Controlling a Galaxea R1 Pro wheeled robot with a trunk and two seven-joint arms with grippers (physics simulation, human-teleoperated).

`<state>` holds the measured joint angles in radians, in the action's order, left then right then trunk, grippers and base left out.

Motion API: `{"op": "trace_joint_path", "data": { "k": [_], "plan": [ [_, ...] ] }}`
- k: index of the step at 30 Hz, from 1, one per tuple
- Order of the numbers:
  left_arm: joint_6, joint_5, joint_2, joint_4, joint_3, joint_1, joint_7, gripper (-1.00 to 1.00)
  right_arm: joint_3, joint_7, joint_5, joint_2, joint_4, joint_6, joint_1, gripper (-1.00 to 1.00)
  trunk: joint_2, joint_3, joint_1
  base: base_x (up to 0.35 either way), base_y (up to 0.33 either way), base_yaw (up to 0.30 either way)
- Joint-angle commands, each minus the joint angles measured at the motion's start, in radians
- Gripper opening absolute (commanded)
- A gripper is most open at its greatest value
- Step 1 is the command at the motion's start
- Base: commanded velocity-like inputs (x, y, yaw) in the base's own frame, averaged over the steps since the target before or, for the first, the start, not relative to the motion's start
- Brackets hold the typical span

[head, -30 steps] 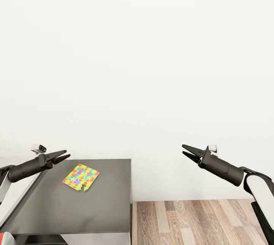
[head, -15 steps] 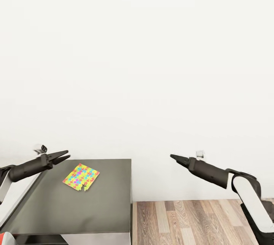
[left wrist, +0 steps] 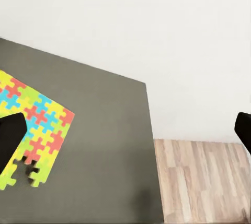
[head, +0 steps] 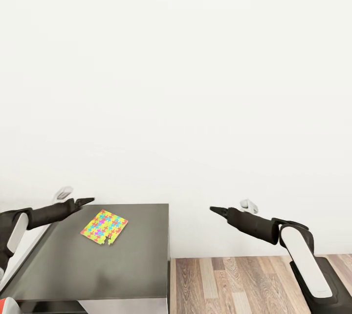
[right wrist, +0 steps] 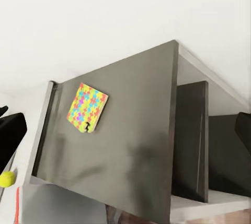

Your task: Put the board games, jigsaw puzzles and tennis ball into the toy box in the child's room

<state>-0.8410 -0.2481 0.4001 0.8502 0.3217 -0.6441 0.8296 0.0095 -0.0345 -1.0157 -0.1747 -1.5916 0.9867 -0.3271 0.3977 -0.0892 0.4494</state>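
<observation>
White wall [head: 195,84], wood-plank floor [head: 234,284]

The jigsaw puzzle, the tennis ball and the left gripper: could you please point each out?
jigsaw puzzle [head: 104,227]: head view, middle of the sheet.
tennis ball [right wrist: 7,178]: right wrist view, middle of the ball.
left gripper [head: 88,200]: head view, at its fingertips.

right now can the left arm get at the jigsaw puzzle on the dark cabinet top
Probably yes. The left gripper hangs open just beside the jigsaw puzzle, which lies flat on the dark cabinet top with nothing between them. Being so thin and flat, it may be awkward to pinch.
</observation>
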Motion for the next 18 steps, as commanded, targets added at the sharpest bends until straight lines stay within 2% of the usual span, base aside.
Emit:
{"op": "trace_joint_path", "data": {
  "k": [1, 6, 13, 18],
  "plan": [
    [-0.002, -0.002, -0.002, 0.001, 0.002, -0.001, -0.045, 1.0, 0.002, -0.006, -0.003, 0.003, -0.001, 0.003, -0.001, 1.0, 0.002, -0.002, 0.001, 0.0, 0.0, 0.0],
    [-0.001, -0.006, -0.008, 0.004, 0.002, -0.002, -0.094, 1.0, 0.006, -0.009, 0.0, 0.008, -0.001, -0.003, -0.001, 1.0, 0.002, -0.002, 0.001, 0.0, 0.001, 0.0],
    [-0.002, -0.003, -0.006, 0.007, 0.002, -0.002, -0.105, 1.0, 0.001, -0.009, 0.0, 0.007, -0.001, -0.005, -0.001, 1.0, 0.002, -0.002, 0.001, 0.023, 0.115, 0.0],
    [-0.001, -0.002, -0.009, 0.007, 0.002, -0.002, -0.106, 1.0, 0.006, -0.009, 0.001, 0.008, -0.001, -0.006, -0.001, 1.0, 0.002, -0.002, 0.001, 0.004, 0.013, 0.0]
  ]
}}
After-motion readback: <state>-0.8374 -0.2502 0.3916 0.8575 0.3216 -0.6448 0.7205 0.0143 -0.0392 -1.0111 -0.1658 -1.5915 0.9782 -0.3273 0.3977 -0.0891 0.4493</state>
